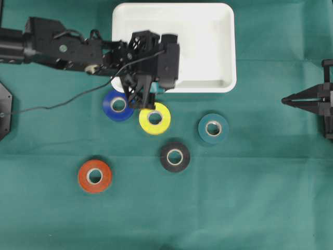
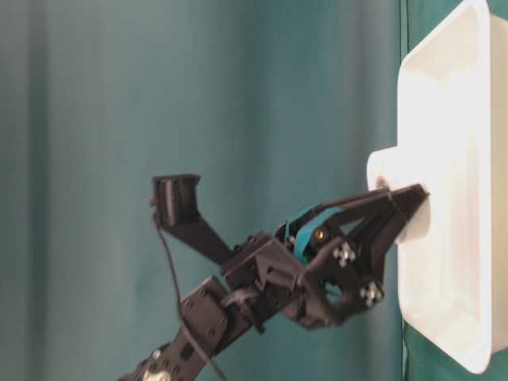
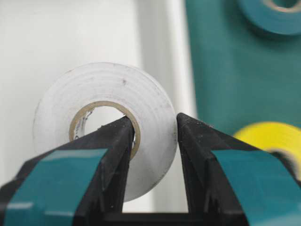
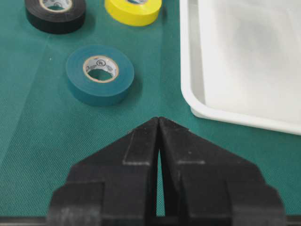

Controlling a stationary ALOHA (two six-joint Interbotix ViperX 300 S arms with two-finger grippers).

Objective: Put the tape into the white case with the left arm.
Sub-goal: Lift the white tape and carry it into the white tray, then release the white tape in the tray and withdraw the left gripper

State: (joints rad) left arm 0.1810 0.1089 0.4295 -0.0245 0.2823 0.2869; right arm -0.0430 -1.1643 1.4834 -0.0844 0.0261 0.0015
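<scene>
Overhead, left pincer (image 3: 153,134) clamps white tape (image 3: 101,113) above white case (image 1: 208,52); right pincer (image 4: 158,123) together.

From my station I can read almost nothing: the only print sits on the cardboard core of the teal tape roll (image 4: 99,74) in the right wrist view, a small round mark and faint lettering, too small for me to make out.
</scene>
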